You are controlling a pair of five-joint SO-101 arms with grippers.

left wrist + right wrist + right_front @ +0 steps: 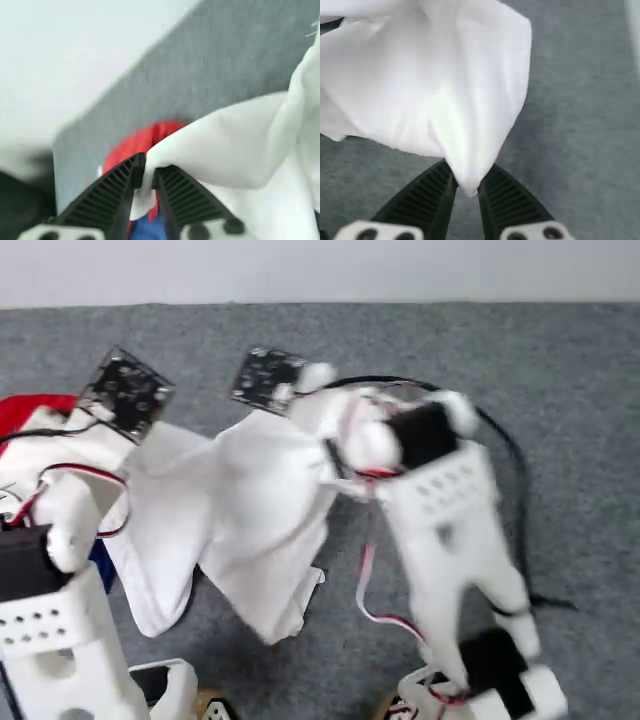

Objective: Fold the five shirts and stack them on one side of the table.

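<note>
A white shirt (250,510) hangs lifted above the grey table, stretched between the two arms. My left gripper (146,172) is shut on one edge of the white shirt (240,145), over the table's left side. My right gripper (467,186) is shut on another corner of the same shirt (435,85), further right. The shirt's lower part droops towards the mat in loose folds. A red shirt (25,410) lies at the far left edge, and it shows again behind the left gripper as a red patch (140,142) with a blue garment (145,225) below it.
The grey table mat (520,370) is bare on the right and along the back. A strip of blue cloth (100,562) lies by the left arm's base (60,650). The right arm's white body (450,530) and its cables cross the mat right of the centre.
</note>
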